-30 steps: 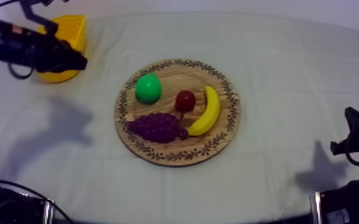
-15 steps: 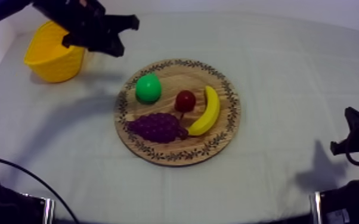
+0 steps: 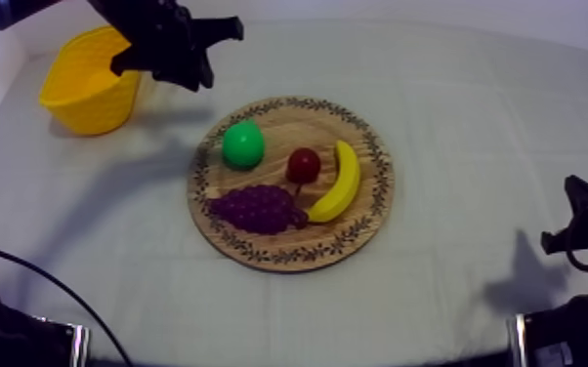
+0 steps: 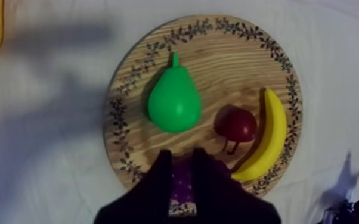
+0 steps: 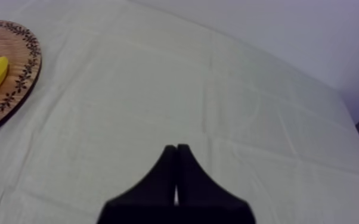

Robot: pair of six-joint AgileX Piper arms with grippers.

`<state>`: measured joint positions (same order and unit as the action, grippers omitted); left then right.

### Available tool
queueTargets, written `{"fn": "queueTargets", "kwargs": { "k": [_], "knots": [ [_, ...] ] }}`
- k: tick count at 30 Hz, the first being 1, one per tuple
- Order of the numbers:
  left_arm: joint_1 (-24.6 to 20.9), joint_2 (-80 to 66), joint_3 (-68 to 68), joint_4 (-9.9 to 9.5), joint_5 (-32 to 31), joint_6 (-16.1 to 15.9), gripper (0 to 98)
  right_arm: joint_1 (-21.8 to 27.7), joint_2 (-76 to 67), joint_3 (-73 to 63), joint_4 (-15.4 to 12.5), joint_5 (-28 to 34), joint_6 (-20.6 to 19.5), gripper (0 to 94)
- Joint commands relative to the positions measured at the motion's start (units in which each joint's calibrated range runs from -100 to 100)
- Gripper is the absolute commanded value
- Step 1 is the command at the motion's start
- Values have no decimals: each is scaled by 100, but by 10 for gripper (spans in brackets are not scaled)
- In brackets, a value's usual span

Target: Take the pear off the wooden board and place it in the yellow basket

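Table under a grey-white cloth (image 3: pixel 474 117). In the middle, a round wooden board with a patterned rim (image 3: pixel 358 128). Near the board's far left edge, a green toy pear (image 3: pixel 242 144), lying on the wood. Next to it a small red fruit (image 3: pixel 304 164), a yellow toy banana (image 3: pixel 337 183) and purple toy grapes (image 3: pixel 256 208). By the table's far left corner, a yellow basket (image 3: pixel 88 93). Left gripper (image 3: pixel 212 54) up between basket and board, black fingers a little apart, holding nothing. Right gripper (image 5: pixel 176 150) near the right edge, fingers pressed together, holding nothing.
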<state>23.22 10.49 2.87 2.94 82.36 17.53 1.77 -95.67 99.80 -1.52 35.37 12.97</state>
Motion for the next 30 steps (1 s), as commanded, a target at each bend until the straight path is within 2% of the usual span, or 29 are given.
{"fn": "queueTargets", "kwargs": {
  "k": [1, 10, 18, 22, 30],
  "knots": [
    [42, -1, -6, -22, 51, -1, 293, -1, 0, -2, -2, 3, 0, 4],
    [91, -8, 60, 16, 168, -55, 565, -1, 0, -2, -2, 3, -1, 4],
    [62, 75, 148, 18, 250, 8, 762, -1, 0, -2, -2, 3, -4, 4],
    [81, 304, 83, -15, 245, 45, 824, -1, 0, -2, -2, 3, -5, 4],
    [107, 1224, -145, -14, -48, 1, 882, -1, 0, -2, -2, 3, 0, 4]
  ]
}}
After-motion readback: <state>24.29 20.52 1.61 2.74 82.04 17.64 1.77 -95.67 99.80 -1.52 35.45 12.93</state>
